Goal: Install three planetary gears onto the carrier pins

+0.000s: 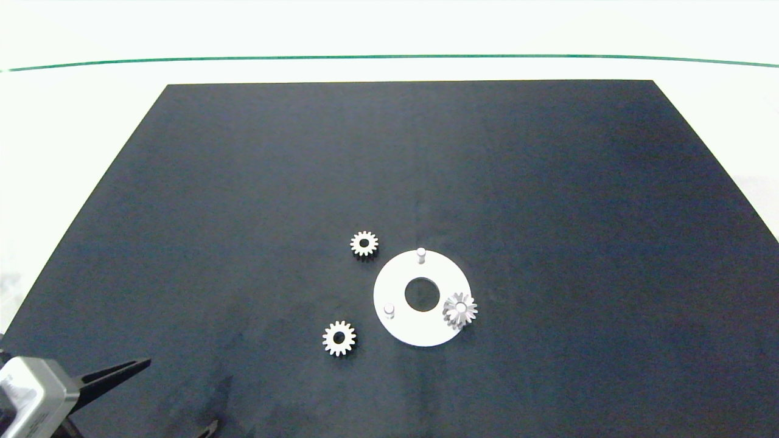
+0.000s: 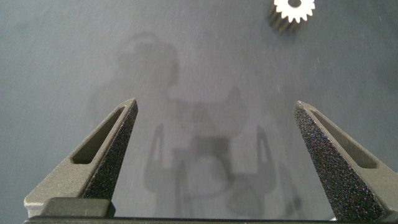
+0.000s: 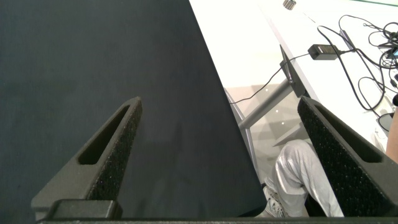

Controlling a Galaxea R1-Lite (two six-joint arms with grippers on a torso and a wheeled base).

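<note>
Likely rigid, smooth metal, each loose gear [image 1: 339,338] wants pinching across its toothed rim; left gripper [image 2: 214,155] and right gripper [image 3: 221,155] gape wide, empty.

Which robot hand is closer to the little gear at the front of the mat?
Left. The left gripper hovers open near the front gear; the right gripper is at the mat's edge, outside the head view.

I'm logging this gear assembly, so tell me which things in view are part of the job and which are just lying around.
Job:
- seated gear on one pin
- two loose gears
- disc with two bare pins
- left pincer, open, near table corner

Lying about:
- black mat
- cables on white table
- person's leg
</note>
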